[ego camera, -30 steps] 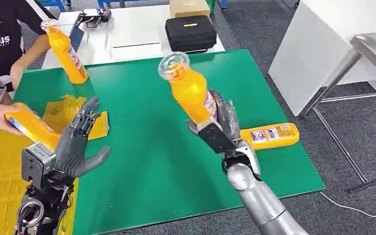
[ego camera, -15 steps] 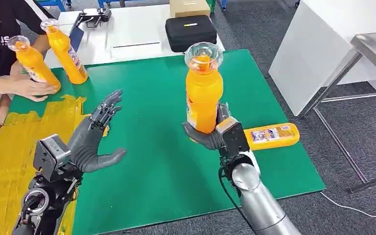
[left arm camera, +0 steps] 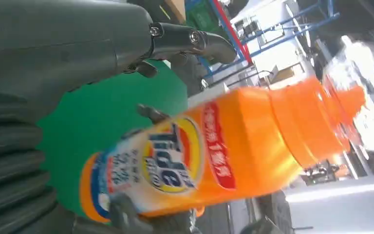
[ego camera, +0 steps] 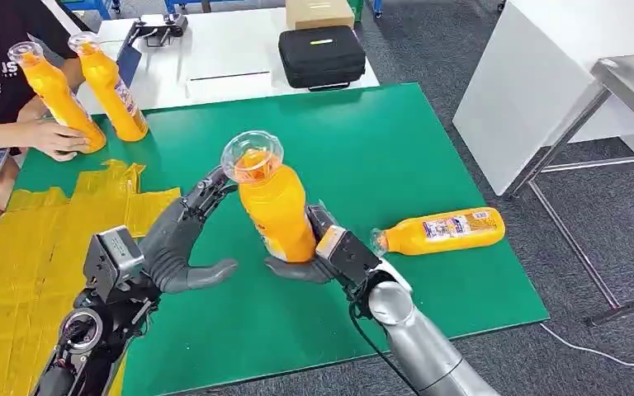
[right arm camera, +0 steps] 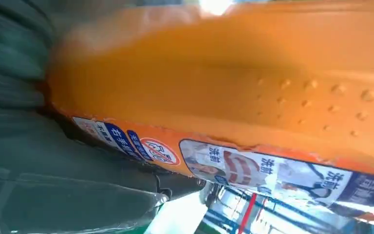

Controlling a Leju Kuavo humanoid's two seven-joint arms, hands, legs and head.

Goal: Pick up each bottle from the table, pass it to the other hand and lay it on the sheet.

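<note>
Head view: the right hand (ego camera: 318, 262) grips an orange bottle (ego camera: 274, 206) by its base, tilted above the green counter (ego camera: 380, 140). The left hand (ego camera: 183, 239) is spread wide just beside it, perhaps touching. Another bottle (ego camera: 437, 231) lies near the counter's right edge; a yellow sheet (ego camera: 25, 264) lies left.

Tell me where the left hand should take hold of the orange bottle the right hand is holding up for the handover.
Probably the upper body, below the neck. The right hand grips the orange bottle around its base, so the lower part is taken. The bottle tilts with its clear cap toward the left hand, which is open beside it with fingers near the shoulder. Closing in from the robot's left around that flat-sided section looks best.
</note>
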